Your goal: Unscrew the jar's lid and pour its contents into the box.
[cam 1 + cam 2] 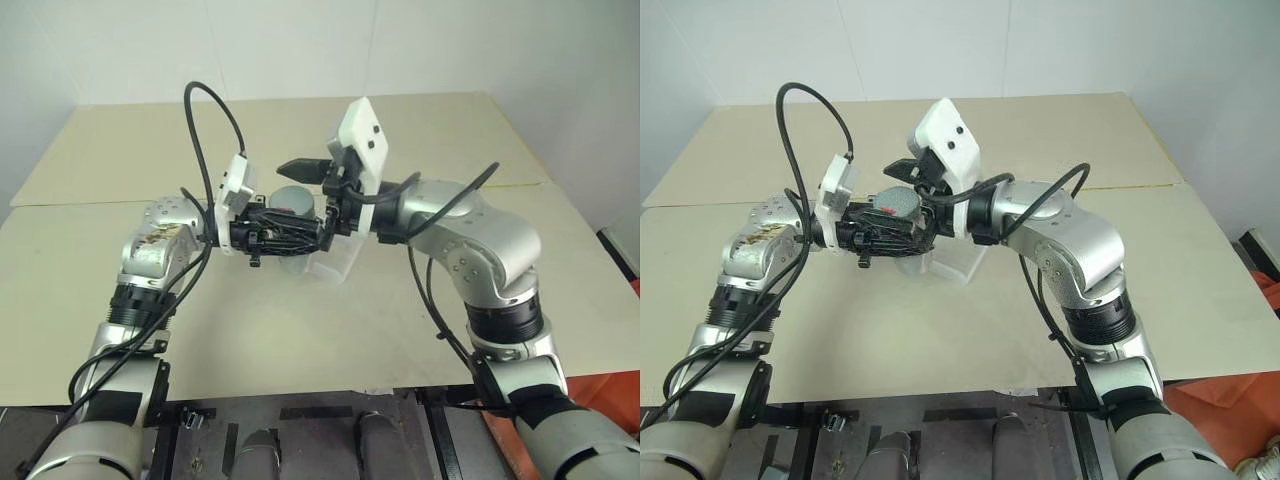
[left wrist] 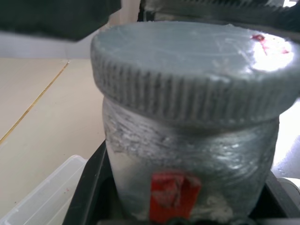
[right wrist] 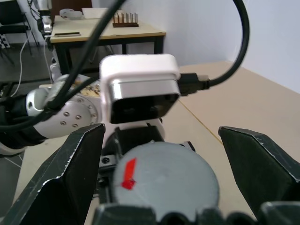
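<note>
Grey ribbed lid (image 2: 197, 70) sits still screwed on the jar (image 2: 187, 159), which my left claw (image 1: 285, 232) clamps by the body, upright, long axis vertical, lid facing up. My right claw (image 3: 164, 178) stands spread wide, one finger either side of the lid, neither touching it as far as I can tell. Judgement: close on the rim, then twist. The clear box (image 1: 335, 262) lies on the desk (image 1: 300, 330) directly below both claws.

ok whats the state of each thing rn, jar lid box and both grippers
jar: upright, held off the table
lid: on the jar, not yet unscrewed
box: on the table below the jar, open top
left gripper: shut on the jar
right gripper: open, fingers either side of the lid, not gripping
</note>
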